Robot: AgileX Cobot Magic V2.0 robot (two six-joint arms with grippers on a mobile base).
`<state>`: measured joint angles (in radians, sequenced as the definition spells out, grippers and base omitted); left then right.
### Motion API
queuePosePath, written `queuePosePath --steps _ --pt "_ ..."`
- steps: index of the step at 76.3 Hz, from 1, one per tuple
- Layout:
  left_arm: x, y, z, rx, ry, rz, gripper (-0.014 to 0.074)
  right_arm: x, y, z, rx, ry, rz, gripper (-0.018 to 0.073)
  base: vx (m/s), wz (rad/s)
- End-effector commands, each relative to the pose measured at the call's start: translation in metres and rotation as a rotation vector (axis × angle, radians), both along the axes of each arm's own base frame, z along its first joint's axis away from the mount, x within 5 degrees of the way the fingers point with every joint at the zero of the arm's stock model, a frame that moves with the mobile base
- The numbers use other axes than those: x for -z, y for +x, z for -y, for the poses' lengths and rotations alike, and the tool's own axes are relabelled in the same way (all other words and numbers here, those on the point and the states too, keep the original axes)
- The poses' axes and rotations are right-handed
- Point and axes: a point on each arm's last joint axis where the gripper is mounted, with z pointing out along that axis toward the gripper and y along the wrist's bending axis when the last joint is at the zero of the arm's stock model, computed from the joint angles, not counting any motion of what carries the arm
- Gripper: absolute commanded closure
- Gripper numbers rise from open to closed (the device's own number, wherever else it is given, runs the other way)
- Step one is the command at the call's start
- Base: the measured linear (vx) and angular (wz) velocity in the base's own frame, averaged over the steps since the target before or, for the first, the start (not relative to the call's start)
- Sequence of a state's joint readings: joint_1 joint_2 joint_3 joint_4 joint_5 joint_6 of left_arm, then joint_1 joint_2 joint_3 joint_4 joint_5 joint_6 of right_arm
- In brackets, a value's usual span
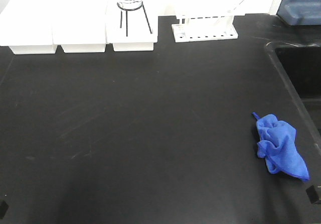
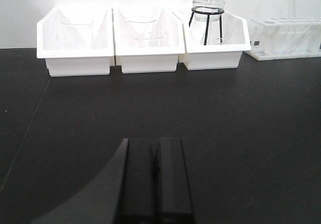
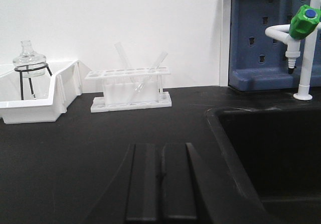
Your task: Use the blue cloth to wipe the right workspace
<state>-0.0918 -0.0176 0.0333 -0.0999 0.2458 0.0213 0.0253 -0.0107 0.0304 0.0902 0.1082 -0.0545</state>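
Observation:
The blue cloth (image 1: 279, 150) lies crumpled on the black table (image 1: 150, 123) at the right, close to the sink's edge. It does not show in either wrist view. My left gripper (image 2: 157, 142) is shut and empty, well above the table and facing the white bins. My right gripper (image 3: 161, 146) is shut and empty, well above the table beside the sink, facing the test tube rack. In the front view only a dark tip of each shows, at the bottom left corner (image 1: 4, 207) and at the bottom right (image 1: 313, 194) just below the cloth.
Three white bins (image 1: 80, 33) line the back edge; the right one holds a glass flask on a black stand (image 1: 130, 5). A white test tube rack (image 1: 204, 28) stands beside them. A black sink (image 1: 301, 78) is at the right, with a green-capped tap (image 3: 303, 23).

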Motion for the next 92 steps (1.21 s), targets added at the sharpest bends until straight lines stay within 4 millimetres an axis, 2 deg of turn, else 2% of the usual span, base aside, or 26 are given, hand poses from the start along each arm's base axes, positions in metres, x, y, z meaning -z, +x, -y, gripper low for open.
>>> queuePosePath --steps 1,71,81,92 --pt "-0.016 -0.001 -0.001 -0.008 -0.015 0.116 0.0603 -0.003 0.000 0.001 0.007 -0.003 0.075 0.0567 0.00 0.00" --pt "-0.024 0.000 -0.002 -0.017 -0.021 0.204 0.0603 -0.004 0.000 0.001 0.009 -0.002 0.087 0.0567 0.00 0.00" --pt "-0.024 0.000 -0.002 -0.017 -0.021 0.204 0.0603 -0.019 -0.002 0.002 0.022 -0.005 0.237 0.0567 0.00 0.00" --pt "-0.024 0.000 -0.002 -0.017 -0.021 0.204 0.0603 -0.058 -0.011 0.003 0.032 0.002 0.430 0.0567 0.00 0.00"
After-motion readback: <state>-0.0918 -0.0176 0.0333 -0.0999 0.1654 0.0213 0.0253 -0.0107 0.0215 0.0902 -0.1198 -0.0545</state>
